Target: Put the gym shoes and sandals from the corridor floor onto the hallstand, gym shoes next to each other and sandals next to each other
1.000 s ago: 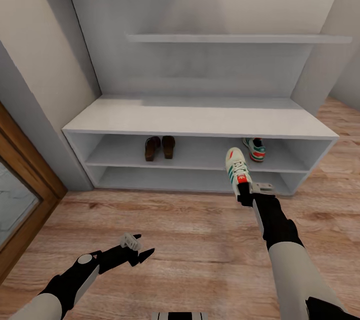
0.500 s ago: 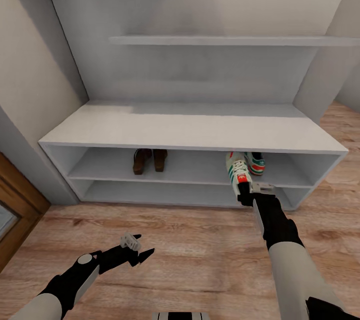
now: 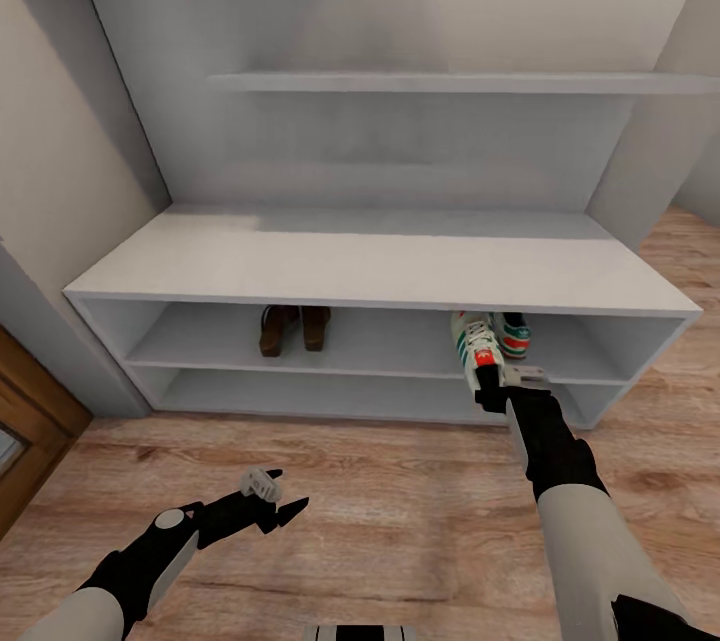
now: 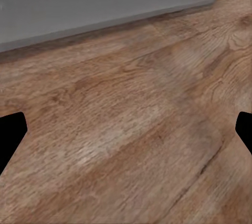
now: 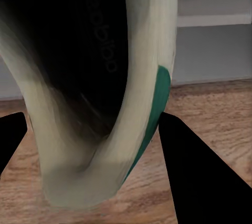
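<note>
Already three of the four shoes look settled or nearly so. On the hallstand (image 3: pixel 380 266), the two sandals (image 3: pixel 292 329) sit side by side on the upper open shelf, at about ten o'clock from the right gripper (image 3: pixel 487 389). One gym shoe (image 3: pixel 513 333) rests on the same shelf further right, at roughly one o'clock from that gripper.

The right gripper is clenched on the heel end of the second gym shoe (image 3: pixel 472 342), holding it toe-forward so its front points into the shelf opening just beside its mate. That grip at the heel seems chosen to let the toe slide in under the rack's top without the fingers fouling the edge. In the right wrist view the shoe's dark opening and pale rim (image 5: pixel 113 77) sit between the fingers, with the shelf edges behind.

The left gripper (image 3: pixel 272 499) hangs low at about seven o'clock in the head view, over the wooden floor (image 3: pixel 400 481), its fingers spread and holding nothing; it appears parked out of the way.

By my judgement the last placement is under way: the shoe needs pushing further in and setting down against its partner.
</note>
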Robot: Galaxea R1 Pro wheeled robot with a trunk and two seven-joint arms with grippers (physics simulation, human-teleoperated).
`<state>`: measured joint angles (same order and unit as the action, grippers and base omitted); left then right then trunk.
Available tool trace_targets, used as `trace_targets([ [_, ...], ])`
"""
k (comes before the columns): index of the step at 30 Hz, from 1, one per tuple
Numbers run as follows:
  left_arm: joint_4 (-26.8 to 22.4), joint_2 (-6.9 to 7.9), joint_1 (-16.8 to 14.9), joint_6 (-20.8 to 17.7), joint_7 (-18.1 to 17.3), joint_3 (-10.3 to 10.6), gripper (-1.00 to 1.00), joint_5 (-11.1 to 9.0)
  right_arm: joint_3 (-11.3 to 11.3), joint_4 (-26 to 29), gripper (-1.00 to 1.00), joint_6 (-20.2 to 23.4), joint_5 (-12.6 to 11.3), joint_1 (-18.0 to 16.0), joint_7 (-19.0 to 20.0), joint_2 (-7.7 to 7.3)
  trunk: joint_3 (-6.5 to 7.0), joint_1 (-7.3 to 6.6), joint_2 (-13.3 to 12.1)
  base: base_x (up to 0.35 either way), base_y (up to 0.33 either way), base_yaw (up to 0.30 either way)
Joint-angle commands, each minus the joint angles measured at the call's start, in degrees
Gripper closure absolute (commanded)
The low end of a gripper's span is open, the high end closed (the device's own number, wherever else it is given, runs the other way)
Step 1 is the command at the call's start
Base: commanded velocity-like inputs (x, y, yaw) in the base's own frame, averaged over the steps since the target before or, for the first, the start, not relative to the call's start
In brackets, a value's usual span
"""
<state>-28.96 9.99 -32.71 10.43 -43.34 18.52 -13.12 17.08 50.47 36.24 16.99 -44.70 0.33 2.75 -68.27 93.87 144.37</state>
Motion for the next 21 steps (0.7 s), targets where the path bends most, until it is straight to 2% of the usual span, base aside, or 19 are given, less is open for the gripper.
trace_targets([
  [1, 0.04, 0.09, -0.04, 0.38, 0.10, 0.44, -1.00, -0.33, 0.14, 0.07, 1.00, 0.23, 0.06, -0.03, -0.06, 0.06, -0.05, 0.01, 0.02, 0.253, 0.000, 0.000],
  [5, 0.04, 0.05, -0.05, 0.38, 0.06, 0.44, -1.00, -0.33, 0.14, 0.07, 1.00, 0.23, 0.06, -0.03, -0.06, 0.06, -0.05, 0.01, 0.02, 0.183, 0.000, 0.000],
  [14, 0.04, 0.05, -0.05, 0.38, 0.04, 0.45, -1.00, -0.33, 0.14, 0.07, 1.00, 0.23, 0.06, -0.03, -0.06, 0.06, -0.05, 0.01, 0.02, 0.039, 0.000, 0.000],
  [21, 0.04, 0.05, -0.06, 0.38, 0.01, 0.45, -1.00, -0.33, 0.14, 0.07, 1.00, 0.23, 0.06, -0.03, -0.06, 0.06, -0.05, 0.01, 0.02, 0.197, 0.000, 0.000],
])
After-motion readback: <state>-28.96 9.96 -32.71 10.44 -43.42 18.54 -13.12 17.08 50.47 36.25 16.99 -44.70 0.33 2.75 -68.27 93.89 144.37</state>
